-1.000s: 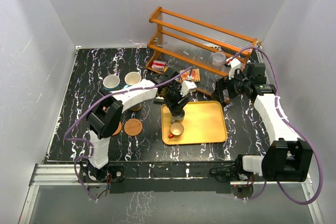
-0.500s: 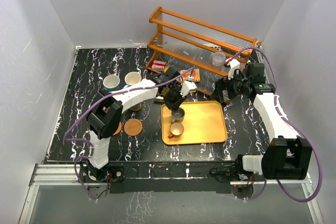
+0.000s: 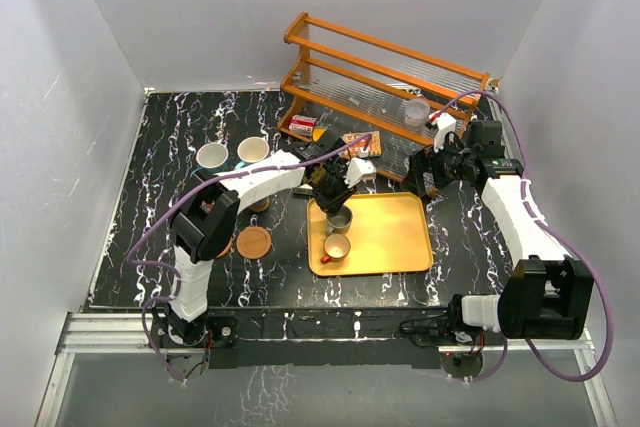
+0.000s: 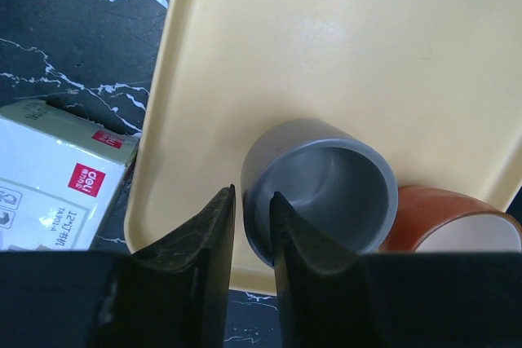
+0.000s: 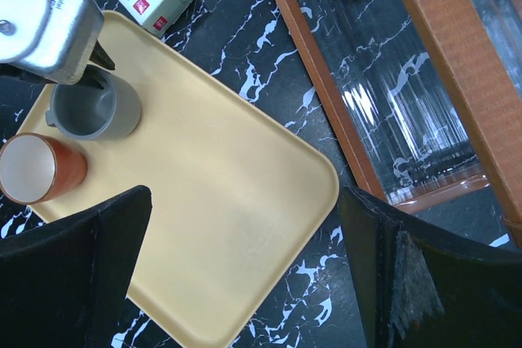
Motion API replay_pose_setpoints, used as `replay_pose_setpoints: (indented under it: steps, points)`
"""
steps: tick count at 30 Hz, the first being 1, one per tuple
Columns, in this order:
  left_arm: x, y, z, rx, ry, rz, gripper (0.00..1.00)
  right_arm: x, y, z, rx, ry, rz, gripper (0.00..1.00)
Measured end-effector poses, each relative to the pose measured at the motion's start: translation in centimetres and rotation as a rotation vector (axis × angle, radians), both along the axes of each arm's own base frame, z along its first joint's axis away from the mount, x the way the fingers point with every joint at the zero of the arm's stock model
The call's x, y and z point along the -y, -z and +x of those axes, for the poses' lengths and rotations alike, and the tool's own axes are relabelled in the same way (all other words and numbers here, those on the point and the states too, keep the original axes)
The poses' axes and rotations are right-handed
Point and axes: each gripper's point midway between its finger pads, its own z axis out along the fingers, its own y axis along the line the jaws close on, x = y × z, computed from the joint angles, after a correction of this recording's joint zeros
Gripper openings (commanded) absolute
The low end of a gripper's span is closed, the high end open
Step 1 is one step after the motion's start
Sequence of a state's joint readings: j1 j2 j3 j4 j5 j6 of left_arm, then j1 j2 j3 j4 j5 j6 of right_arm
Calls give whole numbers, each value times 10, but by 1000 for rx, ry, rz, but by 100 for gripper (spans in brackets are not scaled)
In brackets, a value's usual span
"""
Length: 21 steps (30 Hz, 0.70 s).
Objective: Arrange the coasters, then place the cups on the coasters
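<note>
cup [image 4: 320, 191], grey, at left tool [image 4: 252, 196]

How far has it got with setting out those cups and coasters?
Early to midway, I'd guess. A whitish cup and a cream cup stand at the far left of the table; whether coasters lie under them is unclear. The left tool is closing on the grey cup's wall on the yellow tray. Left: that cup, the orange cup beside it, and a bare coaster.

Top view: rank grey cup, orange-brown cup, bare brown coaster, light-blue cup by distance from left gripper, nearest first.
1. grey cup, on the yellow tray, at the left gripper
2. orange-brown cup, tray's near-left corner
3. bare brown coaster, left of tray
4. light-blue cup, far left
</note>
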<state>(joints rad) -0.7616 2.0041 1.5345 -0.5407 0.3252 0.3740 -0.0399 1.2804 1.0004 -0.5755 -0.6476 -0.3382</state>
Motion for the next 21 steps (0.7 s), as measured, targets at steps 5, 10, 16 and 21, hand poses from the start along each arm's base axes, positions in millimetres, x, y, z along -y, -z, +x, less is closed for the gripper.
replay_pose_setpoints:
  steps: [5,10,16,21]
  points:
    - [-2,8,-2,-17,0,17,15,0,0,0,0,0,0,98]
    - [-3,9,-3,-19,0,23,3,0,0,0,0,-1,0,98]
    - [-5,9,-3,-17,10,32,0,0,0,0,0,-3,2,98]
    - [-15,5,-5,-4,31,73,0,-1,0,0,-1,-4,2,98]
